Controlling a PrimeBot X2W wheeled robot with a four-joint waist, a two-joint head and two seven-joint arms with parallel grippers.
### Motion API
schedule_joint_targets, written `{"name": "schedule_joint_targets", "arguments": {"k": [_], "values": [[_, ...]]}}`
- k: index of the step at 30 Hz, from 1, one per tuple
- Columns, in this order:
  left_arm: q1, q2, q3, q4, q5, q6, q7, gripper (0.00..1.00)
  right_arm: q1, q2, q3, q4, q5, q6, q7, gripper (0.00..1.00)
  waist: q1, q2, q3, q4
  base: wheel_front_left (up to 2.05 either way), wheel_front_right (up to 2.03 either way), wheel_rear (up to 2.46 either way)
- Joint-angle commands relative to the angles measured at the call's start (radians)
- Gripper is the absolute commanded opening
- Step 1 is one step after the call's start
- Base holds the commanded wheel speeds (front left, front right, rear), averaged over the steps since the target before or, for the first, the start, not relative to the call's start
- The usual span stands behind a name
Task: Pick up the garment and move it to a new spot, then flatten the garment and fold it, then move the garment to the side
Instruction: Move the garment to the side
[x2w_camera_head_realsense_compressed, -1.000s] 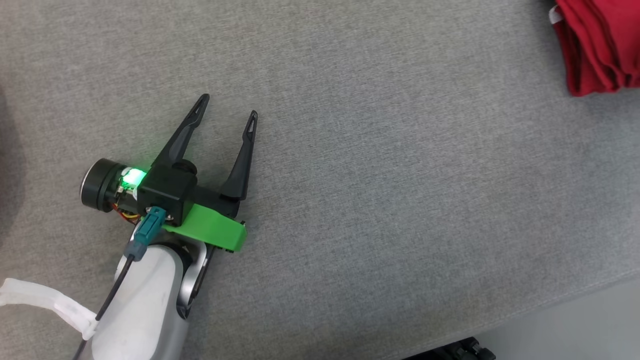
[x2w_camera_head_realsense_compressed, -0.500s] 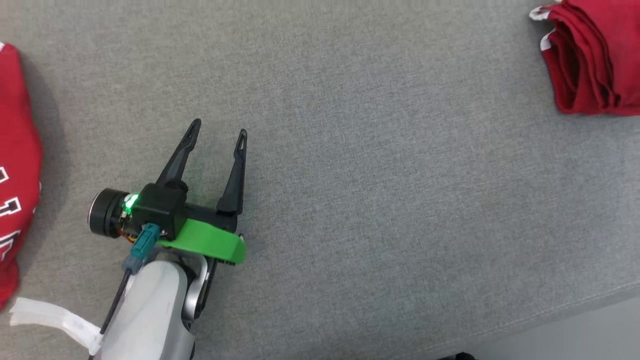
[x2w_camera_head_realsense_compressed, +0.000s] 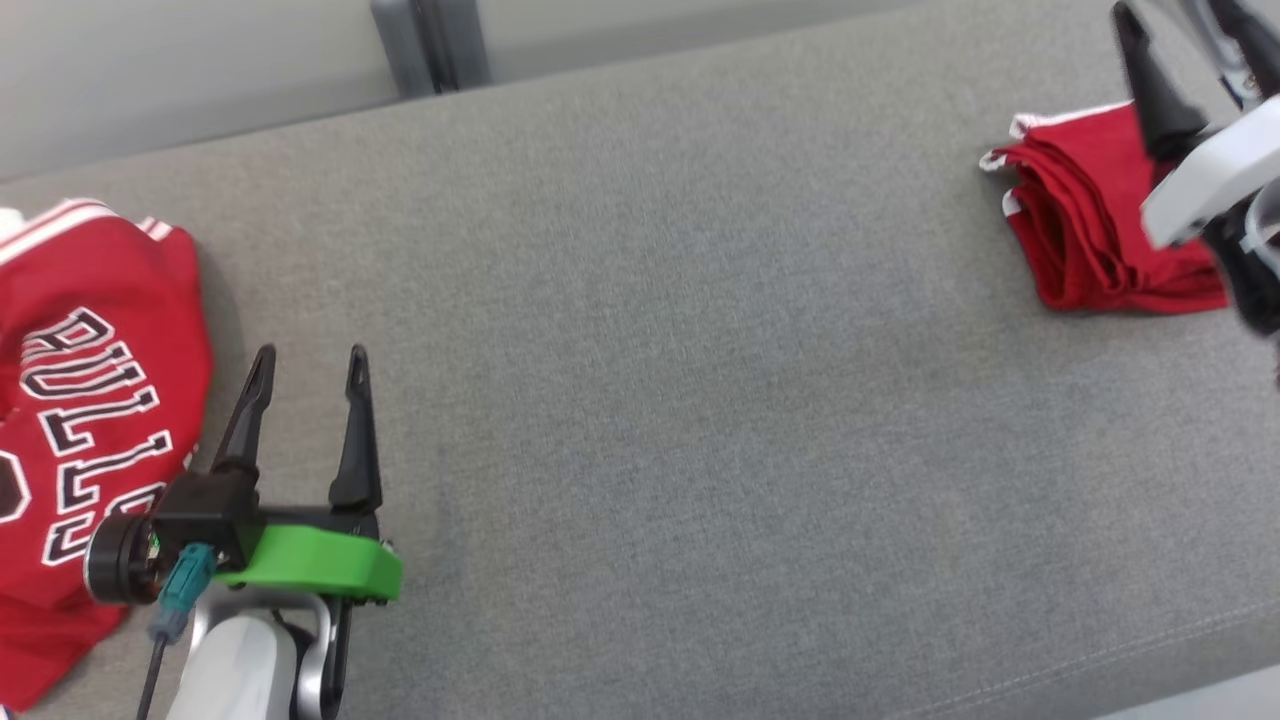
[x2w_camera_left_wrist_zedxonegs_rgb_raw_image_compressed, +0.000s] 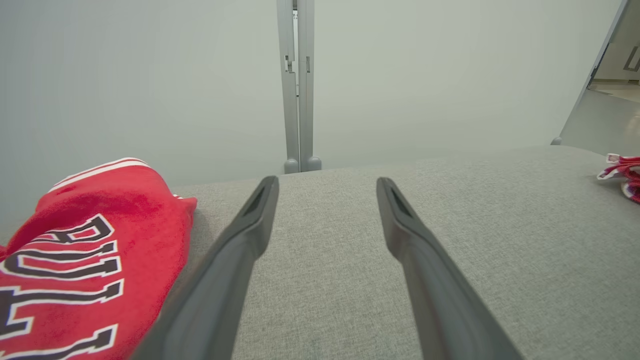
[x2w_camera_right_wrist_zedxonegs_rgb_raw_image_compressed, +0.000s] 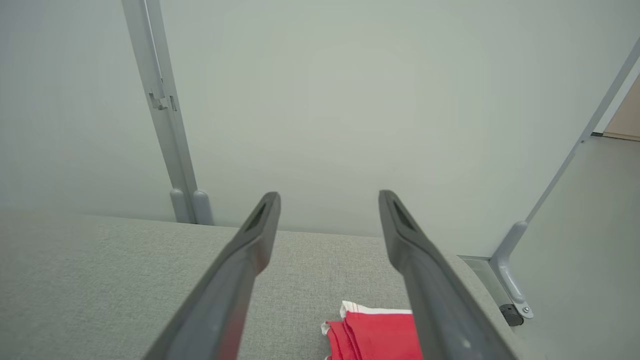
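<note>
A folded red garment (x2w_camera_head_realsense_compressed: 1085, 230) with white trim lies at the right end of the grey padded surface (x2w_camera_head_realsense_compressed: 700, 350). My right gripper (x2w_camera_head_realsense_compressed: 1175, 20) hangs over its far side, open and empty. The right wrist view has the open right gripper (x2w_camera_right_wrist_zedxonegs_rgb_raw_image_compressed: 328, 195) lifted off the surface, with the folded garment (x2w_camera_right_wrist_zedxonegs_rgb_raw_image_compressed: 380, 335) below its fingers. My left gripper (x2w_camera_head_realsense_compressed: 311, 352) is held above the surface at the front left, open with nothing in it. Beside it on the left lies a rumpled red jersey (x2w_camera_head_realsense_compressed: 90, 400) with black-and-white lettering. The left wrist view shows the left gripper (x2w_camera_left_wrist_zedxonegs_rgb_raw_image_compressed: 326, 181), that jersey (x2w_camera_left_wrist_zedxonegs_rgb_raw_image_compressed: 90, 250) and the folded garment (x2w_camera_left_wrist_zedxonegs_rgb_raw_image_compressed: 625, 170) far right.
A grey partition post (x2w_camera_head_realsense_compressed: 430, 40) stands behind the surface's far edge against a pale wall. The front edge of the surface (x2w_camera_head_realsense_compressed: 1150, 650) runs along the lower right. A broad stretch of grey fabric separates the two red pieces.
The head camera has swung, so the whole picture shifted: the lettered jersey, the far edge and my right gripper have come into view. My left gripper stays open.
</note>
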Motion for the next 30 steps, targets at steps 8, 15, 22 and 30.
{"name": "schedule_joint_targets", "arguments": {"k": [8, 15, 22, 30], "values": [[0.093, 0.025, 0.048, -0.037, -0.028, 0.04, -0.002, 1.0, 0.302, 0.105, -0.203, -0.174, -0.104, 0.0, -0.003, 1.0, 0.0, 0.0, -0.163, 0.048, 0.0, 0.0, 0.0], [0.138, 0.033, 0.06, -0.056, -0.045, 0.051, 0.004, 1.0, 0.519, 0.193, -0.367, -0.302, -0.211, 0.0, -0.003, 1.0, 0.0, 0.0, -0.18, 0.066, 0.0, 0.0, 0.0], [0.16, 0.004, 0.031, -0.028, -0.052, 0.04, -0.001, 1.0, 0.673, 0.274, -0.463, -0.347, -0.344, 0.0, -0.004, 1.0, 0.0, 0.0, -0.181, 0.073, 0.0, 0.0, 0.0], [0.159, -0.023, 0.004, -0.004, -0.034, 0.025, -0.009, 1.0, 0.768, 0.339, -0.507, -0.39, -0.434, 0.0, -0.004, 1.0, 0.0, 0.0, -0.185, 0.075, 0.0, 0.0, 0.0]]}}
